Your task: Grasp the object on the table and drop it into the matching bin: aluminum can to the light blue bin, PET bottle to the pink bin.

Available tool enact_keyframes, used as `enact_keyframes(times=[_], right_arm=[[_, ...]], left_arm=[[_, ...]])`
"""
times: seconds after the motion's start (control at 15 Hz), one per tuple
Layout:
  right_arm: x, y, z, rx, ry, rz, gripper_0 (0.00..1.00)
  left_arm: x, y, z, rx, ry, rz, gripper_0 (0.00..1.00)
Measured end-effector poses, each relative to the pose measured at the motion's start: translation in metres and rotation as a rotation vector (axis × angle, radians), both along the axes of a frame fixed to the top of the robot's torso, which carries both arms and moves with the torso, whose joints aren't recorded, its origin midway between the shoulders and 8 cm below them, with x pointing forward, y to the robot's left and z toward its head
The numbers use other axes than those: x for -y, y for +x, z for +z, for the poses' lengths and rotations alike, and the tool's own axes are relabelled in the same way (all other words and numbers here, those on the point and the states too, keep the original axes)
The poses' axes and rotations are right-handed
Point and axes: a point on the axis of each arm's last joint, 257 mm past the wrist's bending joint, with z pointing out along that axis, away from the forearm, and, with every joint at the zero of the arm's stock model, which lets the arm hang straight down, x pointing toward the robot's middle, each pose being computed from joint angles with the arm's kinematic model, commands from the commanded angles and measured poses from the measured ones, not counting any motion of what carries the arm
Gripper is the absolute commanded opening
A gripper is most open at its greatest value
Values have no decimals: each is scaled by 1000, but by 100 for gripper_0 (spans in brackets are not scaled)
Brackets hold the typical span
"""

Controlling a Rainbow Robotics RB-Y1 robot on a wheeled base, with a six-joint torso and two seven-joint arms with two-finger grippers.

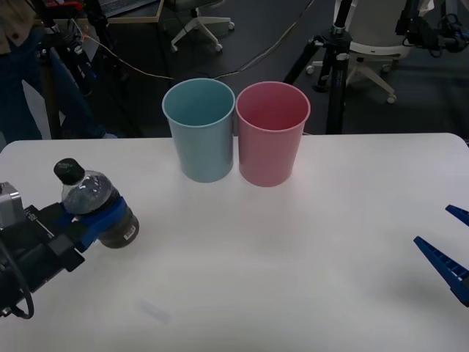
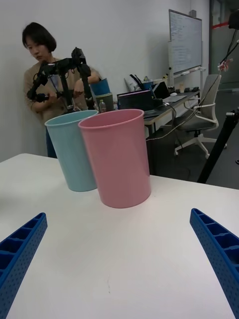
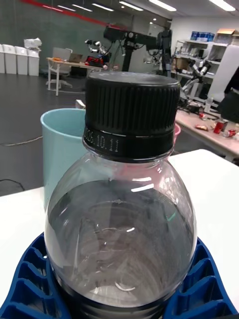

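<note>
One clear PET bottle (image 1: 94,204) — black-capped, dark below — sits pinched in the left pincer (image 1: 91,220); right pincer (image 1: 448,253) spread.

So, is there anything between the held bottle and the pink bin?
Front view: bare table, with the light blue bin just beside the path from PET bottle to pink bin.

The left arm reaches in high from the near left, its pincer (image 1: 94,214) clamped around the bottle (image 1: 94,199), blue ribbed fingers (image 3: 30,279) wrapping both sides. At the far right edge, the right pincer (image 1: 453,246) sits with fingers spread wide apart.
</note>
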Motion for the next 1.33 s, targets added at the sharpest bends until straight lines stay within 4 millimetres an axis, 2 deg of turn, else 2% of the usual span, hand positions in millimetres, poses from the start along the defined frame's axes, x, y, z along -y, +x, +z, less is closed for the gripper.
enact_keyframes(times=[0.27,0.6,0.93,1.13,1.33], right_arm=[[0,0,0,0,0,0,100],[0,0,0,0,0,0,100],[0,0,0,0,0,0,100],[0,0,0,0,0,0,100],[0,0,0,0,0,0,100]], left_arm=[[23,5,38,16,5,-63,1],[60,13,69,40,22,-185,1],[97,26,118,12,22,-306,1],[116,45,142,8,18,-346,1],[135,72,156,35,54,-370,4]])
